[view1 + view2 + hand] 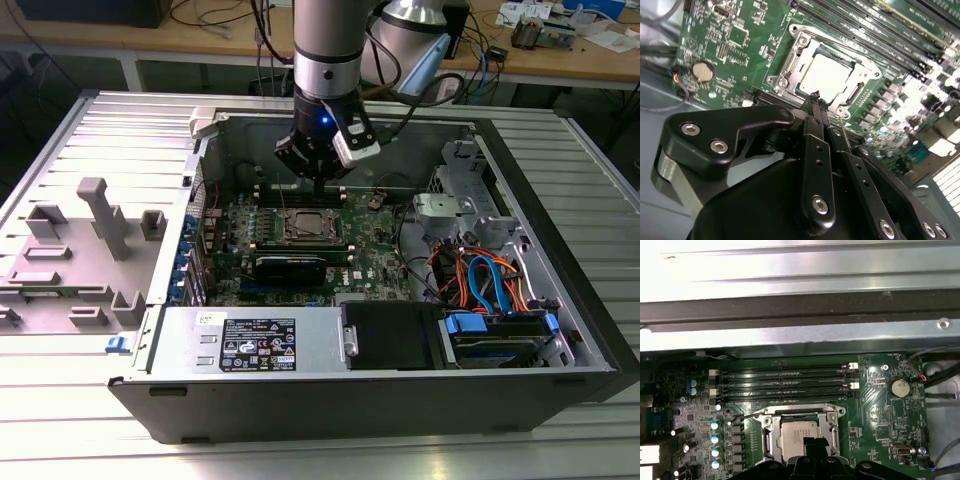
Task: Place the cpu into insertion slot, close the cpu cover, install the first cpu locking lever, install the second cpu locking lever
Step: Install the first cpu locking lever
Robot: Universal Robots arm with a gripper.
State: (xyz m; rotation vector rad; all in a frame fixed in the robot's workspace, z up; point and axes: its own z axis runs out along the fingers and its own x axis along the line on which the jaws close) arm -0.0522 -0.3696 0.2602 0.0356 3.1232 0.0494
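Observation:
The cpu (pixel 827 76) lies flat in the insertion slot (pixel 836 412) on the green motherboard, its silver top showing. The cpu cover (pixel 790 65) lies down around it as a silver frame. A thin metal lever rod (pixel 742 416) sticks out past one side of the socket. My gripper (pixel 816 97) hovers just above the socket's edge with its black fingers (pixel 812 125) pressed together and nothing between them. In the exterior view the gripper (pixel 320 182) hangs inside the open computer case, over the far side of the cpu (pixel 305 226).
Long black memory slots (pixel 785 382) run beside the socket. A coin battery (pixel 899 387) sits on the board. The case wall (pixel 330 110) stands behind the arm; a power supply (pixel 250 345), drive bay (pixel 495 335) and coloured cables (pixel 480 275) lie nearer the camera. A grey fixture (pixel 100 215) stands outside.

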